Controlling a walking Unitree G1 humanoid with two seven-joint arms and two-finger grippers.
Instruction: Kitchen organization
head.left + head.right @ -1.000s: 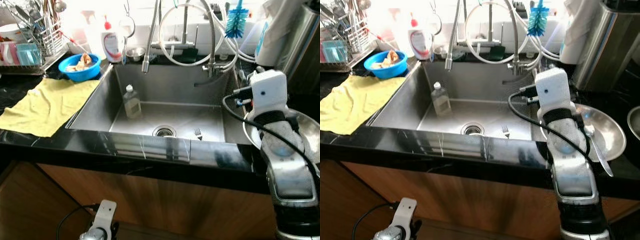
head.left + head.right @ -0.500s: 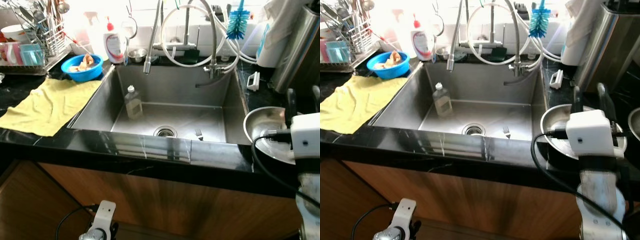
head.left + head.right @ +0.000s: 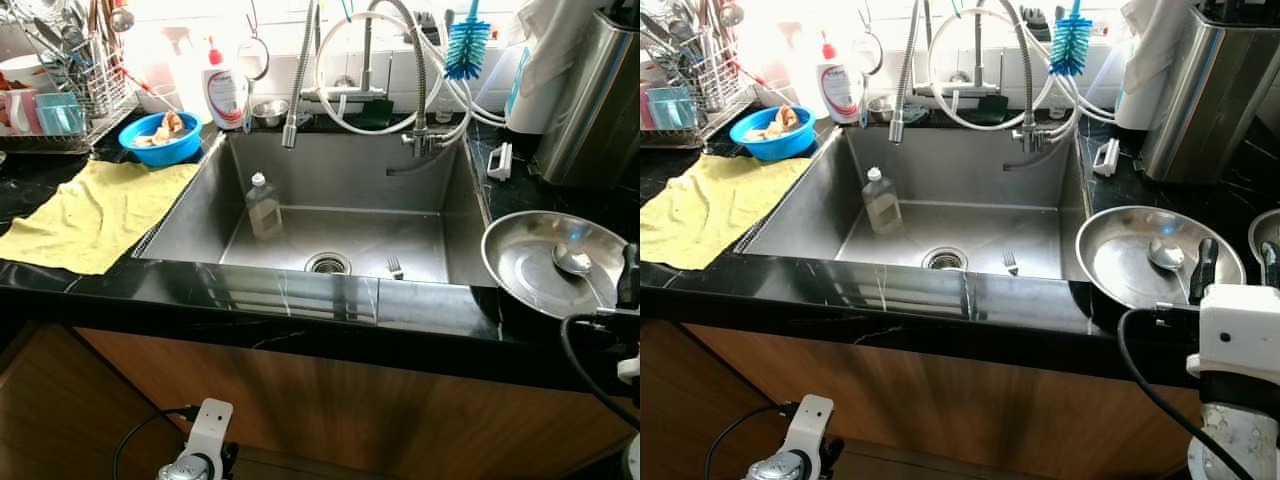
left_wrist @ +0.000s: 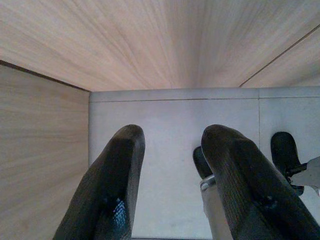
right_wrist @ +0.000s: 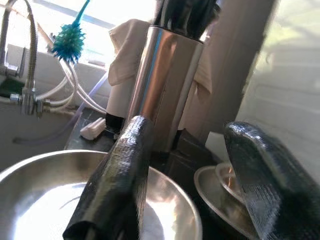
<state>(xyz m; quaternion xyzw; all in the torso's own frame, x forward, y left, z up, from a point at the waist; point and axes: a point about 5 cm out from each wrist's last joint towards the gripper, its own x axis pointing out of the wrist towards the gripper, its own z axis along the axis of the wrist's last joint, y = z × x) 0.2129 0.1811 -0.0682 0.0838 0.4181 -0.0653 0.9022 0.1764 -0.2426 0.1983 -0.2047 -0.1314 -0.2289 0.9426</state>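
The left gripper (image 4: 170,185) hung idle below the counter, near the wooden cabinet front and above a pale floor, with its fingers apart and nothing between them. The right gripper (image 3: 1235,265) stood at the near right edge of the counter (image 3: 250,300), just beside the steel bowl (image 3: 1120,270); its fingers were apart and empty — in the right wrist view they framed the bowl's rim and a steel canister (image 5: 167,85) behind it. A spoon (image 3: 1165,255) lay in the bowl. A second steel dish (image 5: 220,192) sat near the bowl on its right. To the left, the sink (image 3: 200,210) held a fork (image 3: 394,266) next to the drain (image 3: 328,263) and a small bottle (image 3: 263,206) standing upright toward the back left. A yellow cloth (image 3: 90,210) lay spread on the counter left of the sink. Further back stood a blue bowl (image 3: 160,140) with food scraps, a soap bottle (image 3: 224,92), and a dish rack (image 3: 70,90) with utensils. At the back wall, the faucet (image 3: 300,70) with looped hoses rose over the sink — a blue bottle brush (image 3: 465,45) hung beside it.
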